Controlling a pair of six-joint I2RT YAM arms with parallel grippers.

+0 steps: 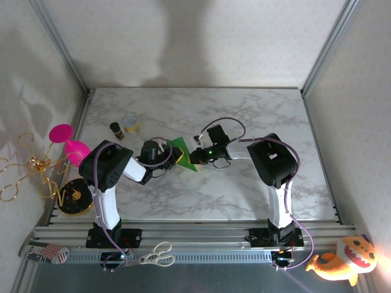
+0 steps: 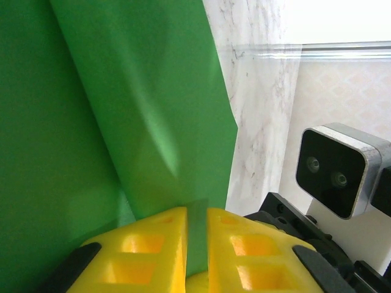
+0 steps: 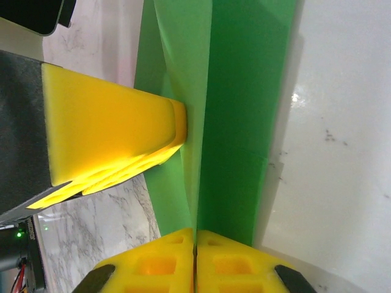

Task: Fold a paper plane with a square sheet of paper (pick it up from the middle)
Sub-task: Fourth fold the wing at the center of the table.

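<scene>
The bright-green sheet of paper (image 1: 180, 147) is folded into a pointed, layered shape and hangs above the marble table between both arms. My left gripper (image 1: 177, 158) is slightly open at its left side. In the left wrist view, a strip of the paper (image 2: 153, 104) runs down between the yellow fingers of that gripper (image 2: 197, 215). My right gripper (image 1: 196, 155) is nearly shut on the paper's other side. Its jaws (image 3: 195, 234) pinch a folded edge of the green paper (image 3: 244, 122) with a slight gap. The left gripper's yellow finger (image 3: 110, 137) presses on the same sheet just beyond.
A brown vial (image 1: 116, 129) and a tape roll (image 1: 130, 123) stand at the table's far left. A pink goblet (image 1: 66, 143) and a black disc (image 1: 73, 196) sit off the left edge. Scissors (image 1: 157, 255) lie on the front rail. A plush toy (image 1: 343, 259) sits at the front right.
</scene>
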